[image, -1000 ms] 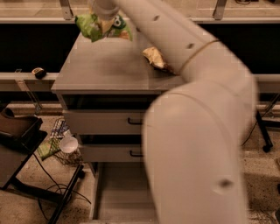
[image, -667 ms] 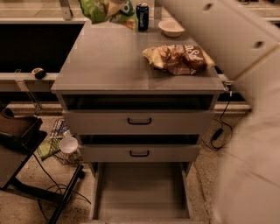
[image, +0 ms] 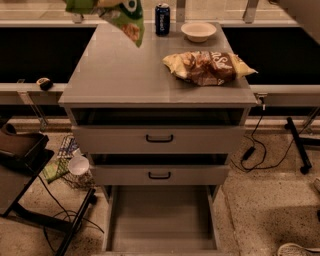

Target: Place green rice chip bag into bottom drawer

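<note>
The green rice chip bag [image: 121,17] hangs in the air at the top left, above the far left corner of the cabinet top [image: 125,75]; its upper part is cut off by the top edge. My gripper is out of view above that edge, where the bag hangs from. Only a pale piece of my arm [image: 306,7] shows in the top right corner. The bottom drawer [image: 160,217] is pulled out at the foot of the cabinet, a flat grey tray with nothing in it.
A brown-and-yellow chip bag [image: 207,66], a blue can [image: 162,19] and a white bowl [image: 198,31] sit on the cabinet top. The two upper drawers [image: 160,139] stand slightly ajar. A wire basket with a cup [image: 76,167] and a black stand are on the floor at left; cables lie at right.
My arm, which covered the right half of the view, has swung up and almost out of sight. The green bag stays high at the top left, slightly higher than before.
</note>
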{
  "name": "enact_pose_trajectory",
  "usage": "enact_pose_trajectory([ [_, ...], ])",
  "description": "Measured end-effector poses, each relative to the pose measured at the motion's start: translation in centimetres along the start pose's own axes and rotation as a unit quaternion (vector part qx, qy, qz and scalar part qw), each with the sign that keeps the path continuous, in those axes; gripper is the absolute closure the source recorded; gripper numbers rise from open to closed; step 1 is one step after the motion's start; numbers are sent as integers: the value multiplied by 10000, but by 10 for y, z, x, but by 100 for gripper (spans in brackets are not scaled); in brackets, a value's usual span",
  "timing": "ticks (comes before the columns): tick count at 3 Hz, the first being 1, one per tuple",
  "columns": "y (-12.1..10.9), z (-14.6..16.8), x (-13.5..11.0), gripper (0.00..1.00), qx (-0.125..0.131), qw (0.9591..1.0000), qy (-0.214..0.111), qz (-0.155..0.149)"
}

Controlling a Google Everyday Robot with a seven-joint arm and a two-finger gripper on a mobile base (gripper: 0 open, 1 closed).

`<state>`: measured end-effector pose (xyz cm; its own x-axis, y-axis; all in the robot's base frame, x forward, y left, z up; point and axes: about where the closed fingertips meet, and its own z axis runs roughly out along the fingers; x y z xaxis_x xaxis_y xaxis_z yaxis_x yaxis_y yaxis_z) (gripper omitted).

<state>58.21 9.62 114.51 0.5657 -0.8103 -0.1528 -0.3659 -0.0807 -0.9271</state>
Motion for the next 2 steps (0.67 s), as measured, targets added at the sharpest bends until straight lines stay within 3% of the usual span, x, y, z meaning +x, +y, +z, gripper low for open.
enact_pose_trajectory([
  [1,59,-11,-28,100,-138,9994,-312,54],
  [2,152,11,-16,100,-493,9946,-593,698],
])
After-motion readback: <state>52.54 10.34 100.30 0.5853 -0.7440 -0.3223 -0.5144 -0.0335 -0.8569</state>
